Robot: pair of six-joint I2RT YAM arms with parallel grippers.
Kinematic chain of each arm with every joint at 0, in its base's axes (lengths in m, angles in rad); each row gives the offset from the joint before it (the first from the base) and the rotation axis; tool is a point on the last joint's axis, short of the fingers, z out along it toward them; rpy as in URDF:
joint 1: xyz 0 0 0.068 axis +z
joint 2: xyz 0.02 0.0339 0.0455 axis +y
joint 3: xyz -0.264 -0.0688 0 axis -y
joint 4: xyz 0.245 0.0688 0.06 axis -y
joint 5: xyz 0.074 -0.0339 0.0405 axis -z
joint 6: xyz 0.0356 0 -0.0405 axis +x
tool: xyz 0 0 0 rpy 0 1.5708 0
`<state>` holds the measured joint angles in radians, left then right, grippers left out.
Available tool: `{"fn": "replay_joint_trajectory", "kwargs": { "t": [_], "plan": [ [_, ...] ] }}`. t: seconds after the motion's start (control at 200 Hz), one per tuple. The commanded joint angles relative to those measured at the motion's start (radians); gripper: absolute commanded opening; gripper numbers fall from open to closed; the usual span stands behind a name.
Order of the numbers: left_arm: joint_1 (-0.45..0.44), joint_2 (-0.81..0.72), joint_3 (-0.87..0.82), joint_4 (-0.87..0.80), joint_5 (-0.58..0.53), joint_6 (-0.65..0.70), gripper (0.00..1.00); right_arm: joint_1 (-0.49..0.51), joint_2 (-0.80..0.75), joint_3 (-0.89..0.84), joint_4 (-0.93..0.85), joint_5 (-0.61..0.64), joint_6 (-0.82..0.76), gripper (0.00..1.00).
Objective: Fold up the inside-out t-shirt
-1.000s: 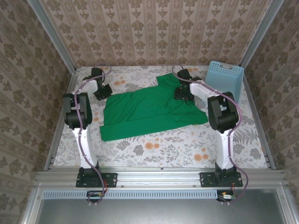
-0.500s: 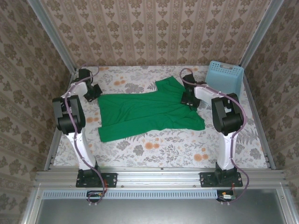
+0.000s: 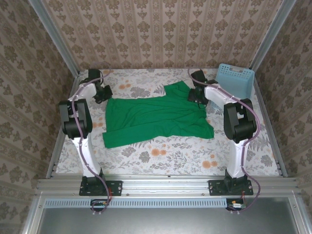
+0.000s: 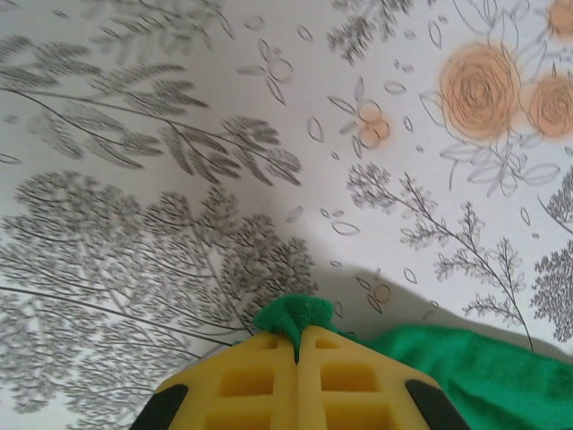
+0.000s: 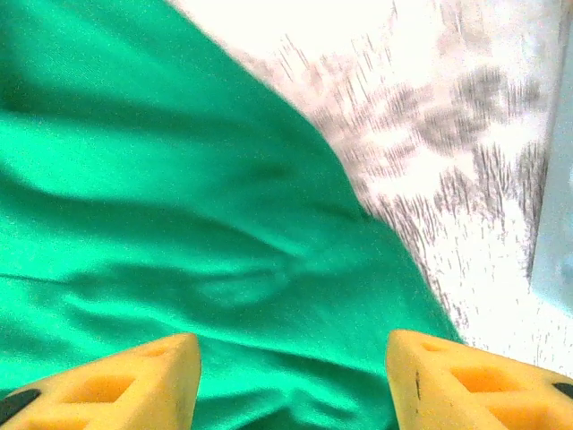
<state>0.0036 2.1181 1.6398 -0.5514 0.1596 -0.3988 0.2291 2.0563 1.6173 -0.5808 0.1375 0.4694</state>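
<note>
Top external view: light blue lattice basket [image 3: 235, 80], standing in the far right corner of the table [image 3: 195, 151], tipped with its open mouth toward the camera; its lattice walls and floor are on view inside. The inside-out t-shirt [image 3: 156, 117], bright green, lies spread and wrinkled on the table to the left of the basket, one edge reaching near it. The right hand [image 3: 196, 95] sits just left of the basket, over the shirt's edge on the basket side; its finger gap is too small to read here. The left hand [image 3: 104, 92] is well apart from the basket, at the shirt's far corner on the side away from it; the arm covers the contact. Left wrist view: the left hand [image 4: 297, 345] has its yellow fingers [image 4: 246, 385] pressed together, pinching a small tuft of the green shirt [image 4: 483, 376]; the rest of the cloth is cut off at the lower frame edge, on floral table covering [image 4: 179, 134]. Right wrist view: the right hand [image 5: 291, 358] is spread wide, fingers [image 5: 134, 381] well apart above the green cloth [image 5: 179, 179], holding nothing. The picture is blurred; a pale strip [image 5: 557, 179] is cut off at the right edge and too soft to name.
</note>
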Motion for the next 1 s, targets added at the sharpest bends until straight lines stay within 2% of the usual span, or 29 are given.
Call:
{"fn": "replay_joint_trajectory", "kwargs": {
  "t": [0.0, 0.19, 0.325, 0.45, 0.75, 0.875, 0.99],
  "plan": [
    [-0.02, 0.025, 0.014, -0.04, 0.005, 0.024, 0.02, -0.005, 0.106, 0.159, -0.031, -0.059, -0.08, 0.59],
    [-0.027, 0.003, -0.045, 0.001, 0.012, -0.011, 0.01, 0.004, 0.281, 0.368, -0.122, -0.103, -0.06, 0.58],
    [-0.027, -0.016, -0.077, 0.02, 0.004, -0.028, 0.02, 0.009, 0.329, 0.393, -0.151, -0.087, -0.001, 0.57],
    [-0.026, -0.038, -0.108, 0.027, -0.012, -0.035, 0.01, 0.001, 0.304, 0.318, -0.166, -0.034, 0.081, 0.54],
    [-0.004, -0.098, -0.207, 0.075, -0.028, -0.07, 0.0, -0.007, 0.066, -0.077, -0.043, 0.036, 0.208, 0.5],
    [-0.007, -0.104, -0.205, 0.079, -0.001, -0.053, 0.0, -0.007, 0.007, -0.112, 0.015, 0.028, 0.171, 0.5],
    [-0.022, -0.105, -0.193, 0.072, 0.01, -0.036, 0.0, -0.007, 0.028, -0.014, -0.005, 0.019, 0.099, 0.5]
  ]
}}
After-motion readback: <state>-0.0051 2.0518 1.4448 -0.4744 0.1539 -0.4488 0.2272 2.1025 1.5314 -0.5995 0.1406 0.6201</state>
